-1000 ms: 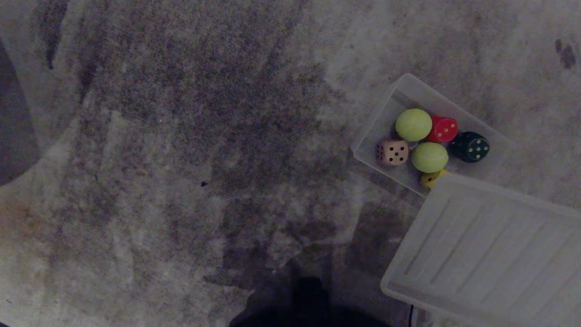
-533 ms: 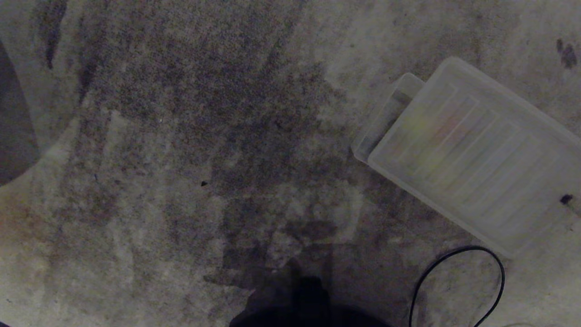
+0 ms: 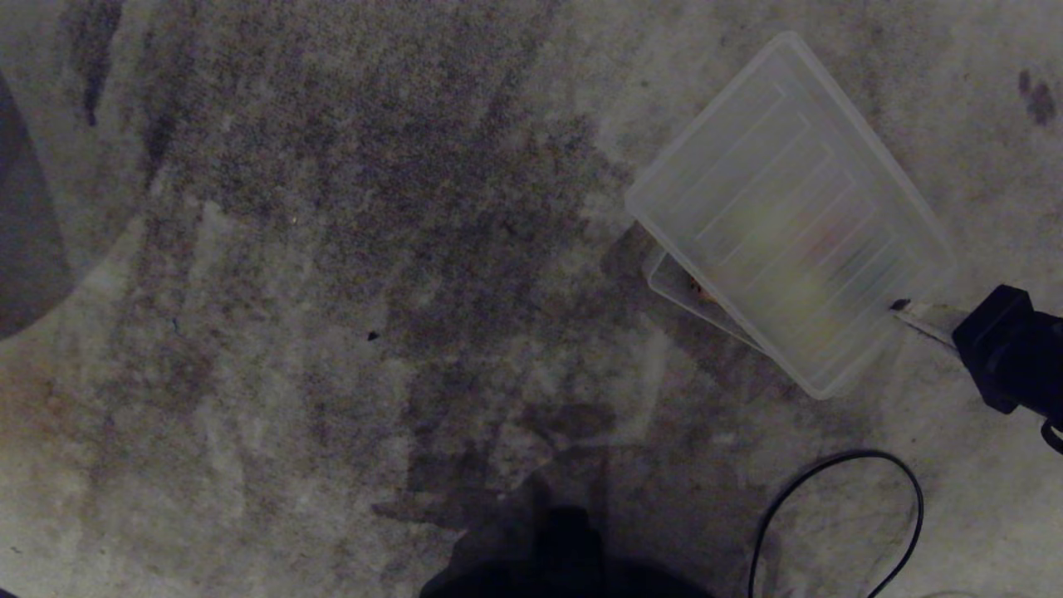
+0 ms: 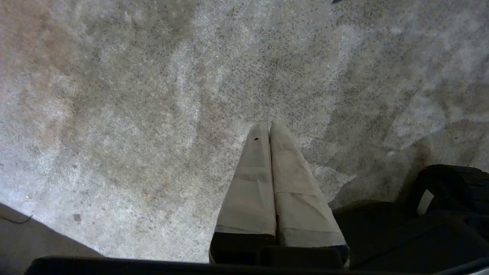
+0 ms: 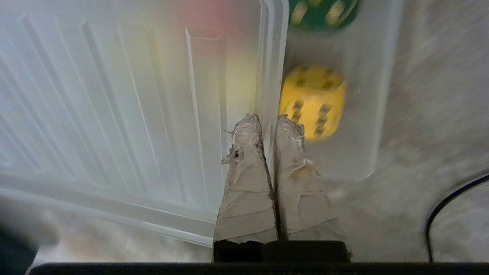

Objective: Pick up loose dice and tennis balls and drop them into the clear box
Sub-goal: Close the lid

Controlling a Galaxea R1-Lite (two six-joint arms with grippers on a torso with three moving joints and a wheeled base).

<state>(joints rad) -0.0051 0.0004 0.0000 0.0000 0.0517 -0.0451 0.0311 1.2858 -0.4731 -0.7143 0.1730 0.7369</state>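
The flat ribbed lid (image 3: pixel 789 208) hangs tilted over the clear box (image 3: pixel 677 286), of which only a corner rim shows below it. My right gripper (image 3: pixel 901 307) is shut on the lid's edge (image 5: pixel 273 76), with the rim pinched between its taped fingers (image 5: pixel 248 152). In the right wrist view a yellow die (image 5: pixel 313 101) and a dark green die (image 5: pixel 324 11) lie in the clear box (image 5: pixel 378 114) beside the lid (image 5: pixel 114 95). The tennis balls are hidden under the lid; only faint yellow and reddish tints come through it. My left gripper (image 4: pixel 269 126) is shut and empty over bare floor.
A black cable (image 3: pixel 839 498) loops on the stained concrete floor near the box, on the right. My own dark base (image 3: pixel 565 565) fills the bottom middle. A dark rounded shape (image 3: pixel 25 232) sits at the left edge.
The lid has swung from the near right up and over the box, hiding the dice and balls that showed before. My right arm has come into the head view.
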